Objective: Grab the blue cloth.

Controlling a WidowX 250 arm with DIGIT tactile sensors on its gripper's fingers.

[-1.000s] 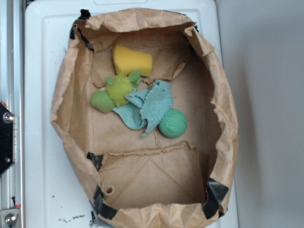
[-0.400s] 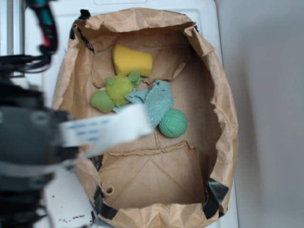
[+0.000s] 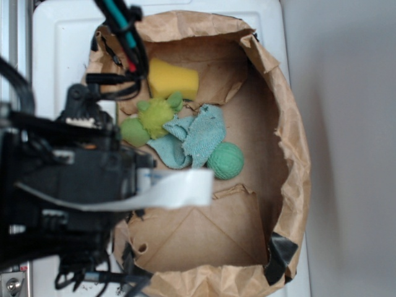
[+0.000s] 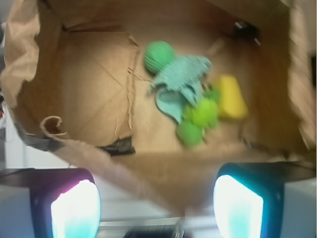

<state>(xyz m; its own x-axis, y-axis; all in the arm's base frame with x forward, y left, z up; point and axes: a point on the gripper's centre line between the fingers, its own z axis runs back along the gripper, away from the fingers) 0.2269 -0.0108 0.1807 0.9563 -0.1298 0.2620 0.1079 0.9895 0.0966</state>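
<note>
Cloth (image 4: 179,79) lies crumpled on bag (image 4: 89,74) floor, touching green ball (image 4: 159,55) and fuzzy green toy (image 4: 200,113). Gripper (image 4: 157,206) spread wide, empty, above near bag rim. Cloth ahead, slightly right, long axis diagonal in wrist view.

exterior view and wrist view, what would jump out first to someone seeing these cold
The dark robot arm fills the left of the exterior view, over the left wall of the brown paper bag. In the bag's middle lies a bright cluster: the blue cloth between a green ball and a yellow-green plush toy, with a yellow sponge behind. In the wrist view, the gripper is open.
</note>
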